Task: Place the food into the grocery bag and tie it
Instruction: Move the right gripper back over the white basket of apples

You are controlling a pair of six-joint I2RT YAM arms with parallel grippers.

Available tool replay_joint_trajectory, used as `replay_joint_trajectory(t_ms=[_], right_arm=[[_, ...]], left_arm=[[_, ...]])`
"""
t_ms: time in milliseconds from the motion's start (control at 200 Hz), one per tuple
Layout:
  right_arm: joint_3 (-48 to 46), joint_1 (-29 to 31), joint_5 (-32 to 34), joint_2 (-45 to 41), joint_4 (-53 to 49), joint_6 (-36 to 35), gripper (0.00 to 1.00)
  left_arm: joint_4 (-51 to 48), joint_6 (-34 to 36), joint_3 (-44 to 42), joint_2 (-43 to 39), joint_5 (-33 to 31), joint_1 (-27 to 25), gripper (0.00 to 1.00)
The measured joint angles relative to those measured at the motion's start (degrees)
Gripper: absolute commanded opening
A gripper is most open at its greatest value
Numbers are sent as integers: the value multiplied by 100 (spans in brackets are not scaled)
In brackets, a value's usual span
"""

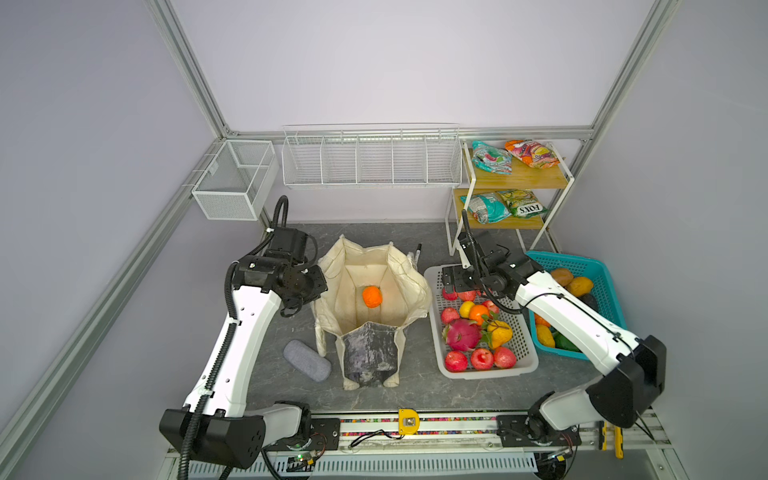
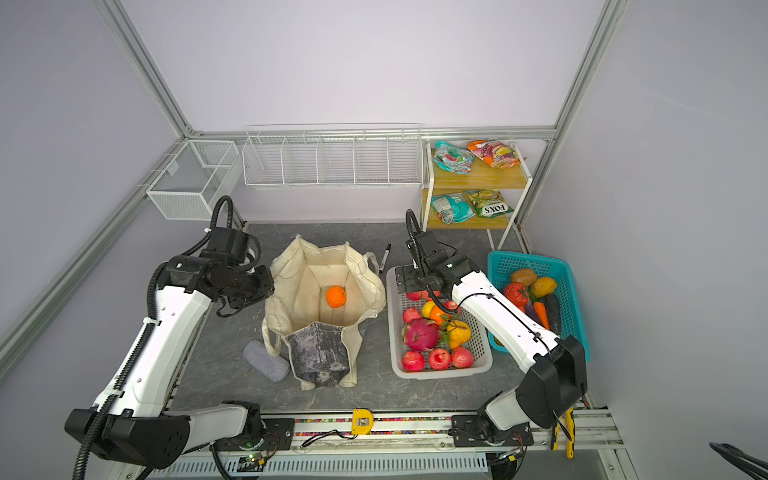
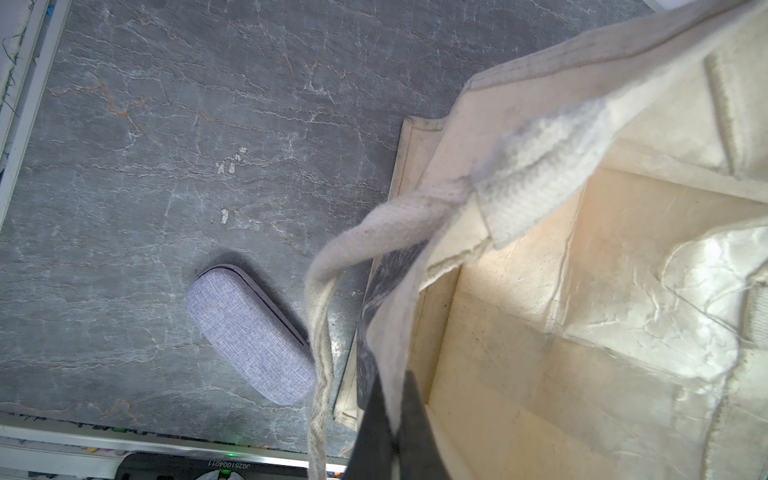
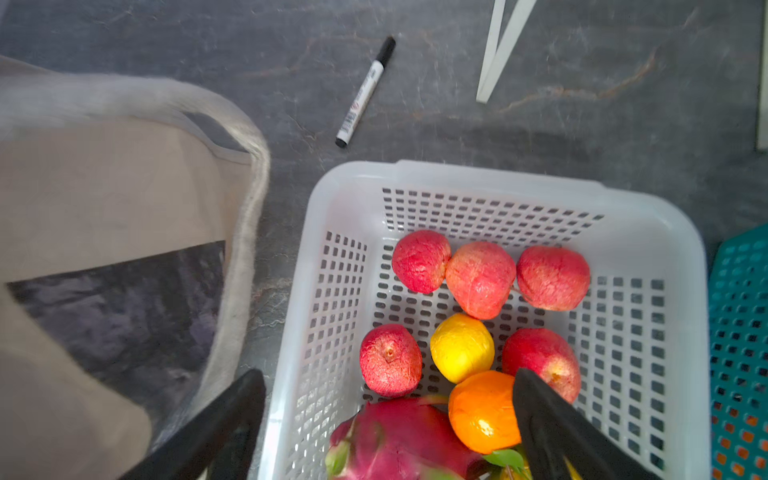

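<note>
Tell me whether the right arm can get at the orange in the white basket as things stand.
Probably yes. The right gripper hangs open over the white basket, and the orange lies uncovered on top. The lemon, a red apple and the dragon fruit crowd it, so room looks tight.

light: bright, even | shadows: soft | glare: grocery bag (image 3: 685, 299) lining, left wrist view | blur: right wrist view

Grocery bag (image 1: 345, 270): smooth, creased cream material, shiny lining. White basket (image 4: 457, 174), 3 o'clock of bag: smooth perforated plastic. Case (image 3: 249, 336): grey textured fabric. Tabletop (image 3: 166, 145): matt, veined.
</note>
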Motion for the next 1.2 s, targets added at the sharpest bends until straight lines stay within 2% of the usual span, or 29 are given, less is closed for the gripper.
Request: replay_joint_trajectory(t_ms=[260,565,930,1050,1205], right_arm=[[-439,-192,-98,426,4,544,96],[-330,-691,-79,1397,367,420,100],[52,-1071,-79,1867,448,481,87],[125,-1095,-103,1928,422,789,83],[140,-1095,-125,1945,302,1346,82]], left_arm=[[-46,-20,57,11,31,0,0],[-166,-42,151,26,37,0,0],[-195,-42,214,28,76,0,0],[-208,-42,254,66,96,0,0],[-214,-39,315,162,114,0,0]])
